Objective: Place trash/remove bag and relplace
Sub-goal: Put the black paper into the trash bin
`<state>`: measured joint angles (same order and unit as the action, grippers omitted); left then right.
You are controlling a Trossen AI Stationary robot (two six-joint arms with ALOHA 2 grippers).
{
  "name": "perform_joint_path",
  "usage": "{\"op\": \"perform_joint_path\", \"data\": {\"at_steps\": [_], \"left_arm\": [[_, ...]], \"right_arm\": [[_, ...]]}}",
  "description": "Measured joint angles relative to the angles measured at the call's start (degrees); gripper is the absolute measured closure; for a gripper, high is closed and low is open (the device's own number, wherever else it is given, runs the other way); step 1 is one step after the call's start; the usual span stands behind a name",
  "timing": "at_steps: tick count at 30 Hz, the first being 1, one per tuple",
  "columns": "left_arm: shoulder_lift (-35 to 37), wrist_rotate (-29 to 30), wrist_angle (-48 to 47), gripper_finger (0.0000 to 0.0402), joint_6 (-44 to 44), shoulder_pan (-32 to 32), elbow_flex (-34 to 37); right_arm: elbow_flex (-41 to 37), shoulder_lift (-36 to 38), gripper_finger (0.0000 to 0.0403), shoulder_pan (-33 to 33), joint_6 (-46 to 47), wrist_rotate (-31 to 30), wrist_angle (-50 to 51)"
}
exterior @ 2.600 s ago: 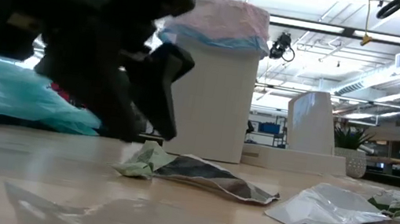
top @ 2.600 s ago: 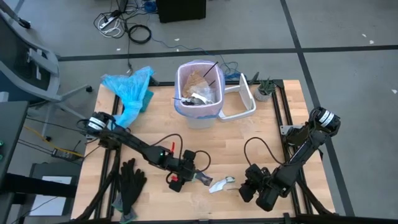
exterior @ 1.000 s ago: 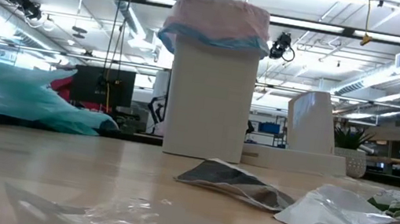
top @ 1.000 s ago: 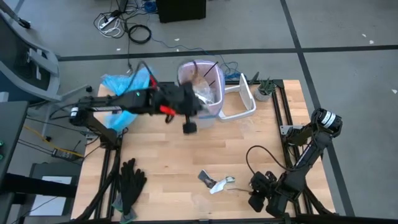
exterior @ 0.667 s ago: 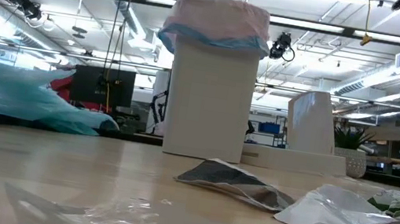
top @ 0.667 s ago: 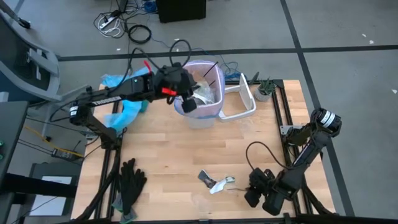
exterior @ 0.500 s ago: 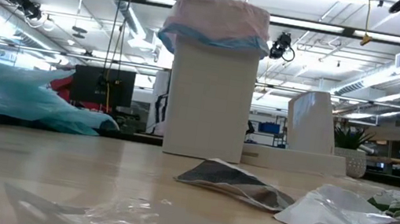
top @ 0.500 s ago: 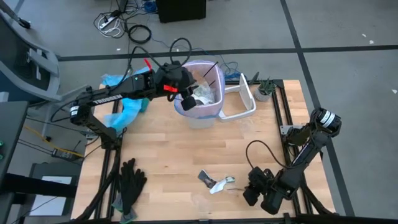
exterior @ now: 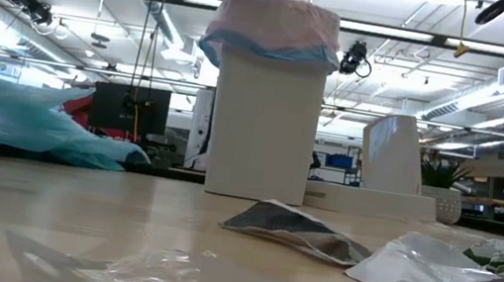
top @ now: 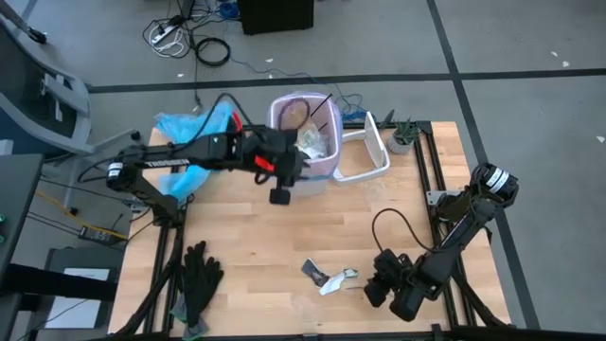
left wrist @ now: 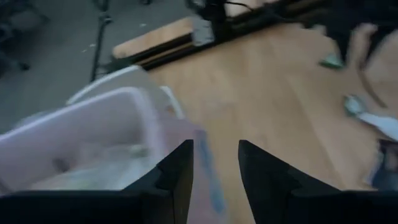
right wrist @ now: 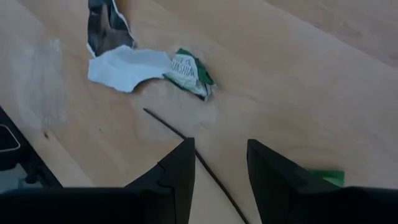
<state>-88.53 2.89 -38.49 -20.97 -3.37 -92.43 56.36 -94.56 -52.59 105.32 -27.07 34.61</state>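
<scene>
Left gripper (top: 280, 192) withdrew from bin (top: 305, 142); right wrist shows wrappers (right wrist: 149, 68).

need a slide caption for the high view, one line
Left tool open and empty beside the lined bin; right tool open near wrappers left on the table.

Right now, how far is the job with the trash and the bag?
Done: several scraps already lie in the bag lining the bin. In hand: the left pincer, open and empty, is beside the bin. Left: a silver wrapper, a white scrap and a green wrapper lie on the table near the open right pincer; the bag is not yet removed or replaced.
</scene>
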Motion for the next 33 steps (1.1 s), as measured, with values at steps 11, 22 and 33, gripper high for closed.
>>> {"op": "perform_joint_path", "data": {"at_steps": [11, 22, 33], "left_arm": [[-0.41, -0.41, 3.31, 0.0264, 10.22, 6.25, 5.21], [-7.67, 0.39, 5.13, 0.0264, 9.01, 15.54, 12.21], [-20.76, 0.65, 8.94, 0.0264, 14.07, 19.01, 12.16]], "right_arm": [[0.0, 0.0, 0.027, 0.0, -2.99, -0.96, 0.05], [0.0, 0.0, 0.027, -0.68, -4.92, 0.31, -0.48], [0.0, 0.0, 0.027, -1.79, -4.99, 0.35, -1.52]]}}
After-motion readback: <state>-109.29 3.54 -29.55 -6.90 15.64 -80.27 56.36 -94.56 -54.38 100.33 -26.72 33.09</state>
